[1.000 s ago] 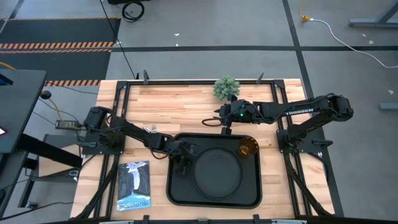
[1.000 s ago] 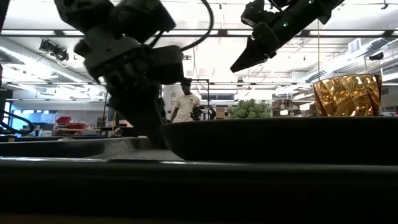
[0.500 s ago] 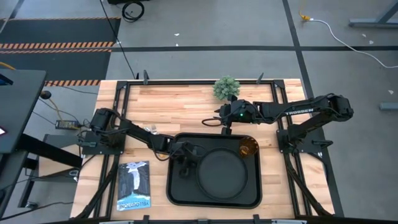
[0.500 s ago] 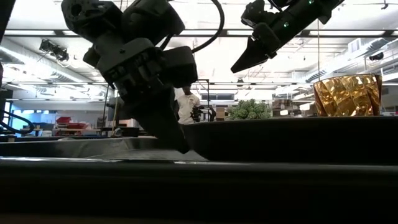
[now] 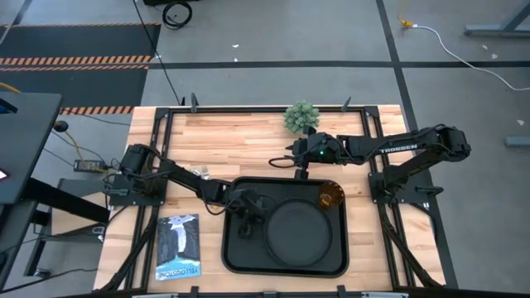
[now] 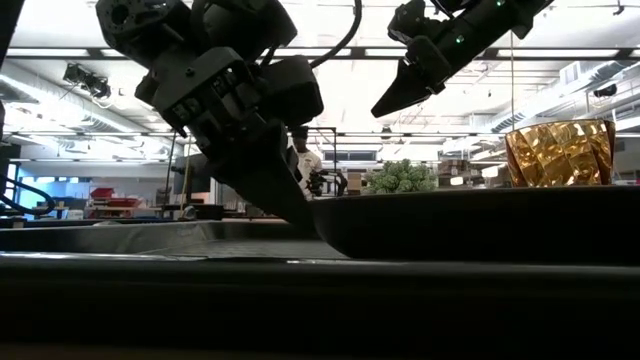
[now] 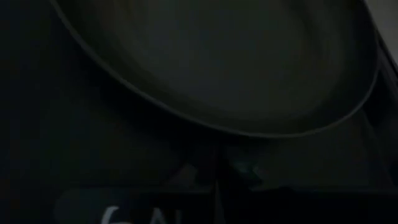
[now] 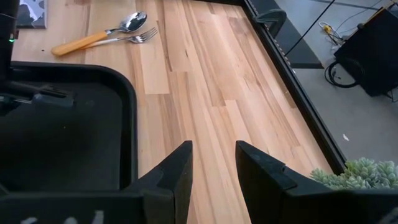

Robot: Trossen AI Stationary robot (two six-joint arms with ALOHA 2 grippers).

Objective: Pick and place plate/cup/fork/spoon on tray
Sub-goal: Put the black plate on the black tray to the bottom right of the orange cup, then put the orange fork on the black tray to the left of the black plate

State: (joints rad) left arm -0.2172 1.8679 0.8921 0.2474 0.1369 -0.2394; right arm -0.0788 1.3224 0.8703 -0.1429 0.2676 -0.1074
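Black and round, the flat raised-rim plate (image 5: 294,228) lay inside the large black rectangular tray (image 5: 235,257), with the small amber translucent cup (image 5: 331,196) upright in the tray's far right corner, and the left gripper (image 5: 245,217) sat low at the plate's left edge, seemingly to settle or let go of it (whether its fingers were apart or together I could not tell). Over bare wood just beyond the tray's far rim hung the right gripper (image 8: 213,163), its fingers slightly apart and empty. Still off the tray, the orange-handled fork (image 8: 134,38) and orange-handled spoon (image 8: 99,34) lay touching side by side on the table left of it, long axes parallel, metal ends pointing away from the tray.
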